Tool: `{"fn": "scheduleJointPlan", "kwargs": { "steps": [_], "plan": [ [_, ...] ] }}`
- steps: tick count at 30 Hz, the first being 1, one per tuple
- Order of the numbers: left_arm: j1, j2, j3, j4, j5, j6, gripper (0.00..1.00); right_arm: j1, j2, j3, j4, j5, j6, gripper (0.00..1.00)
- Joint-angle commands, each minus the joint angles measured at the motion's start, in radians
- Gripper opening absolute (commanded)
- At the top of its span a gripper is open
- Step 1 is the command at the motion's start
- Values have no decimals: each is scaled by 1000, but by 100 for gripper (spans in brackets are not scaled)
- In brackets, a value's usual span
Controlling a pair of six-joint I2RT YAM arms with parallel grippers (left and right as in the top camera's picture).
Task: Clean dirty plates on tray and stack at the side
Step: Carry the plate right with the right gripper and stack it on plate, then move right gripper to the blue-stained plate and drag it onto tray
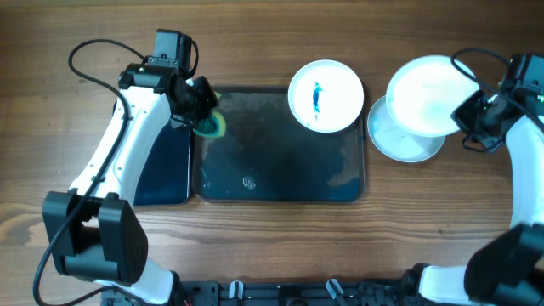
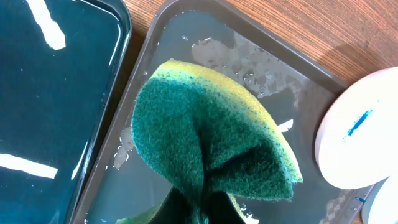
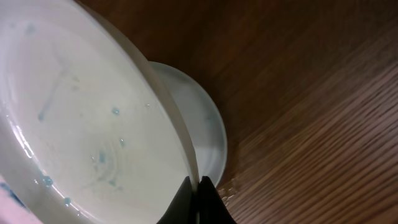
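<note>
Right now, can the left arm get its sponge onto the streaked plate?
Probably yes. The left gripper holds the sponge over the tray's far left corner, and nothing lies between it and the streaked plate. The right gripper, holding a second plate, is off to the side.

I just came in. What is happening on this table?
The left gripper holds a green-and-yellow sponge over the left end of the dark tray. The right gripper grips a mostly wiped plate by its rim, tilted above another plate lying on the table. A third plate, blue streak at centre, sits at the tray's far right corner.
</note>
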Motion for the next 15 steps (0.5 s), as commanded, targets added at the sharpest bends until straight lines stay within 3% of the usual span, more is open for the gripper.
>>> {"fn": "scheduleJointPlan", "kwargs": {
  "steps": [1, 9, 15],
  "plan": [
    [-4, 10, 3, 6, -13, -13, 4, -2, 120, -12, -1, -12, -10, 4],
    [-4, 10, 3, 7, -13, -13, 4, 1, 225, -12, -32, -87, -116, 6],
    [-4, 10, 3, 7, -13, -13, 4, 1, 198, -6, -72, -98, -142, 21]
  ]
}}
